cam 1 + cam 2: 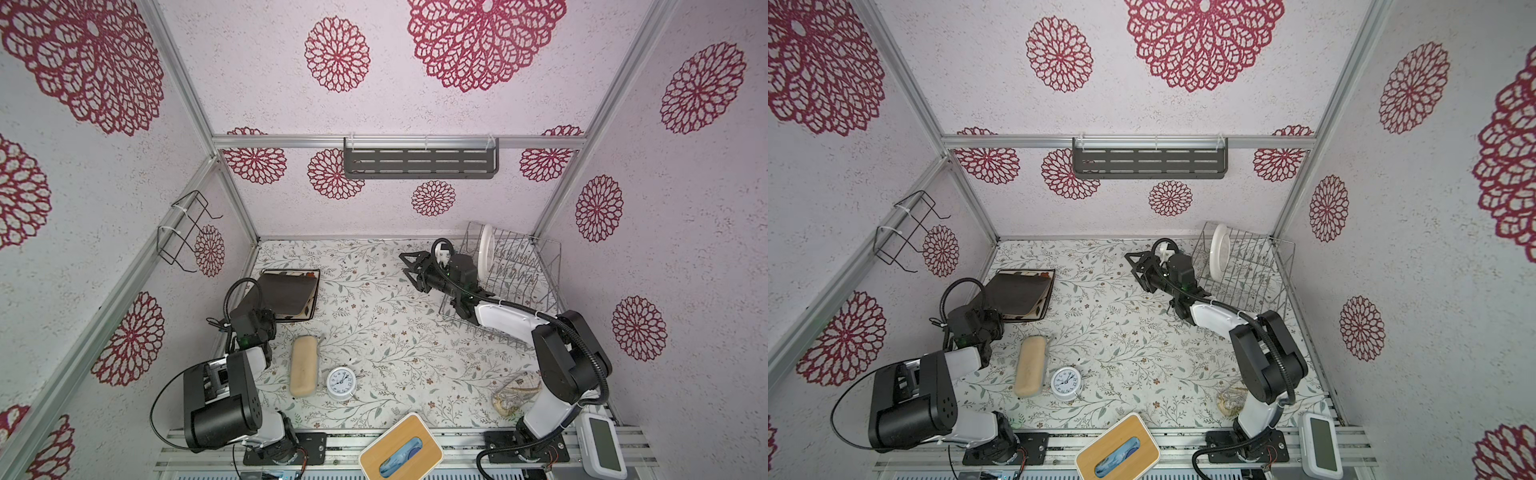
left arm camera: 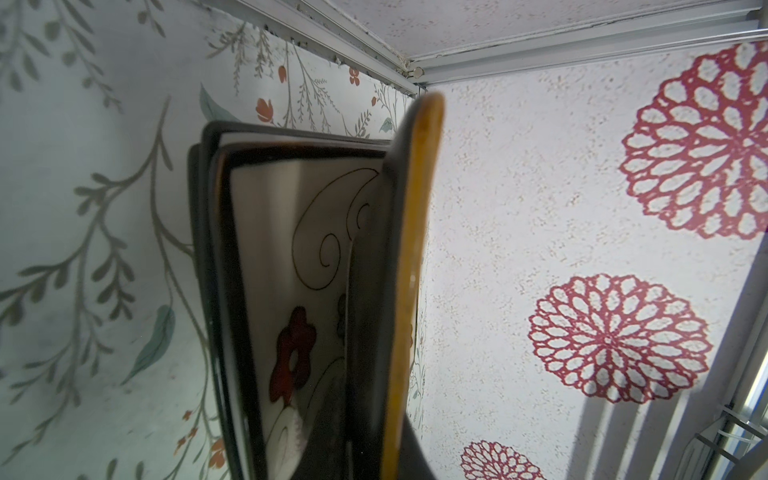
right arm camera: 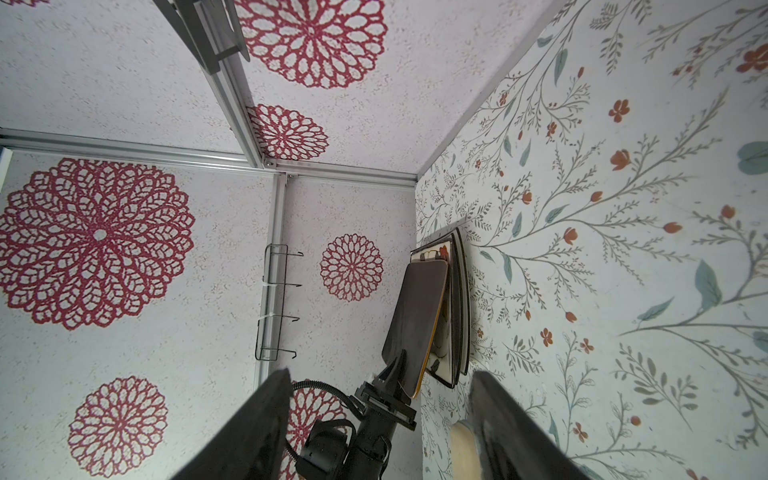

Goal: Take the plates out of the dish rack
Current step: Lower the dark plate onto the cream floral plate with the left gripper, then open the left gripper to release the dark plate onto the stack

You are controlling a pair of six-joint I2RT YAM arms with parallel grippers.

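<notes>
In both top views the left arm's wrist hides its own end effector, so the grip only shows from the wrist cameras. There the left end effector (image 3: 397, 372) is clamped tight on the near edge of a dark plate (image 3: 415, 316), jaws pinched onto the rim. The plate is tilted, its far edge down by the stack of plates (image 1: 313, 291) lying at the far left of the bench (image 1: 374, 332). I cannot tell whether it touches the stack.

The left wrist camera adds what no other view gives. It shows the held plate edge-on with a yellowish rim, and under it a white plate (image 2: 282, 270) with a black border, thin scrolls and a red flower. I cannot count the stack for sure.

The right end effector (image 1: 409, 268) hangs over the bench just left of the dish rack (image 1: 519, 274), jaws spread wide with nothing between them. Its own camera shows both fingers (image 3: 257, 424) apart and bare.

The rack sits at the far right of the bench. One round white plate (image 1: 485, 251) stands upright in it near its far left corner, seen in both top views.
</notes>
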